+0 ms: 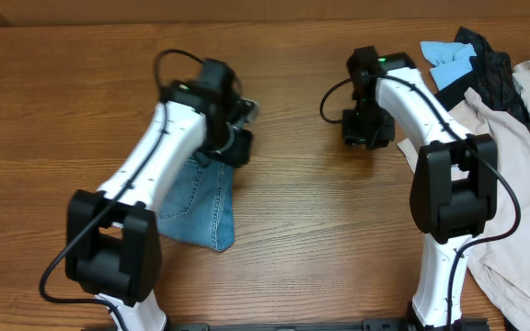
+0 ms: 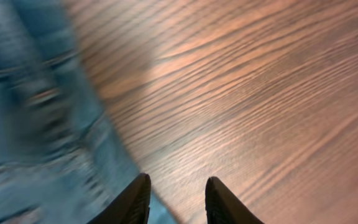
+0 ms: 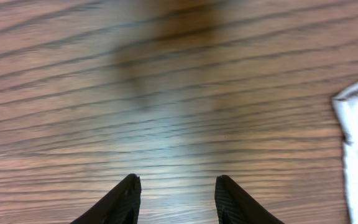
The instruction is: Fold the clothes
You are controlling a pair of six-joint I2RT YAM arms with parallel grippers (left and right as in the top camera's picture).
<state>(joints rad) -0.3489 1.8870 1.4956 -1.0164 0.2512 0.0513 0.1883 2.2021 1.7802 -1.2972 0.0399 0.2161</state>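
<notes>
The jeans (image 1: pixel 201 210) lie bunched on the table's (image 1: pixel 311 239) left side, partly under the left arm. Denim — heavy, limp, grippy; probably best pinched at a thick seam or hem. The left gripper (image 2: pixel 178 200) and right gripper (image 3: pixel 177 200) both stand apart — holding nothing.

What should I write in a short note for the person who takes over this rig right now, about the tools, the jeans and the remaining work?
Left tool: open, empty, over bare wood at the edge of the jeans.
Right tool: open, empty, over bare wood, away from the jeans.
Jeans: a compact bundle on the left of the table, partly hidden under the left arm.
Done: they seem partly folded; how far, I cannot tell.
Left: probably check the fold and finish it. The beige garment lies apart at the right.
</notes>
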